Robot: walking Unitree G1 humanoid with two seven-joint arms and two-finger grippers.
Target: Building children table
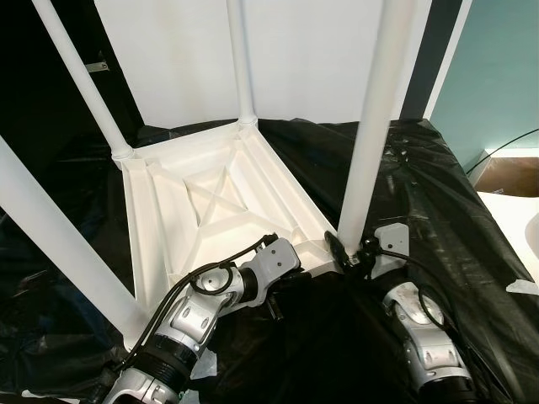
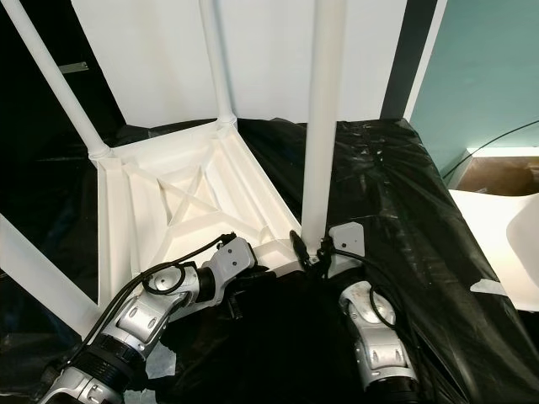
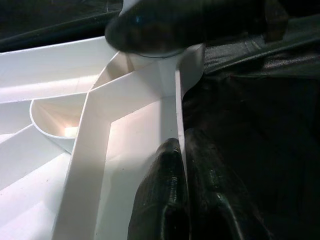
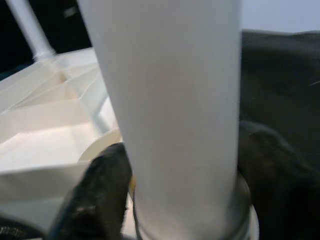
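A white children's table (image 1: 221, 200) lies upside down on black sheeting, its ribbed underside facing up and its legs standing upright. The near-right leg (image 1: 370, 143) sits in the front corner socket. My right gripper (image 1: 349, 252) is shut around the base of that leg; in the right wrist view the leg (image 4: 170, 100) fills the space between its black fingers (image 4: 100, 192). My left gripper (image 3: 181, 146) is shut on the table's front rim (image 3: 170, 105), one finger on each side of the thin wall, just left of the same corner.
Black plastic sheeting (image 1: 438, 185) covers the work table top. A white panel (image 1: 295, 59) leans at the back. On the right are a teal wall (image 1: 497, 76), a cable and a white object (image 1: 515, 220). The other three table legs (image 1: 84, 93) rise around my arms.
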